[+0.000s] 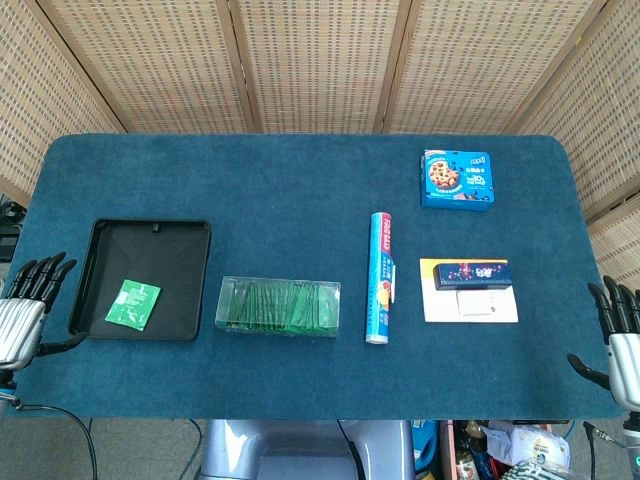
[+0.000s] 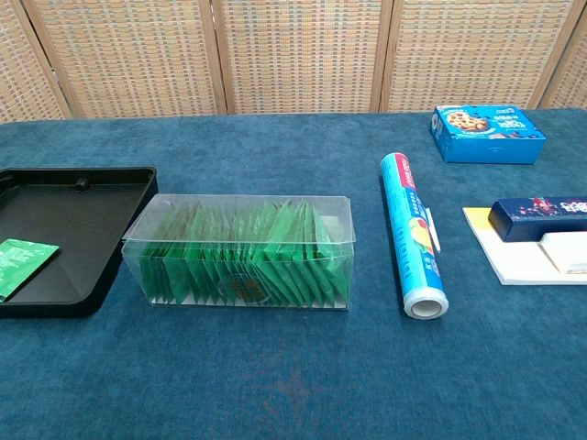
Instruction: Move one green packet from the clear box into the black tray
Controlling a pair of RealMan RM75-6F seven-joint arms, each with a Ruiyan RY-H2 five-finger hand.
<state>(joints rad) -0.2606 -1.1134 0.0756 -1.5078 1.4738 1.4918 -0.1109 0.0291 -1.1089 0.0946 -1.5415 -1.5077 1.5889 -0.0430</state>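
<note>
A clear box (image 1: 280, 306) (image 2: 242, 252) filled with several green packets stands near the table's front, left of centre. To its left sits the black tray (image 1: 170, 240) (image 2: 87, 197), and one green packet (image 1: 133, 303) (image 2: 20, 263) lies flat inside it. My left hand (image 1: 25, 305) hovers at the table's left edge beside the tray, fingers spread and holding nothing. At the right edge my right hand (image 1: 620, 335) is likewise spread and empty. Neither hand shows in the chest view.
A blue roll (image 1: 380, 277) (image 2: 415, 233) lies lengthwise right of the clear box. Further right, a dark blue box (image 1: 463, 274) (image 2: 541, 218) rests on a white pad. A blue cookie box (image 1: 457, 178) (image 2: 487, 133) sits at the back right.
</note>
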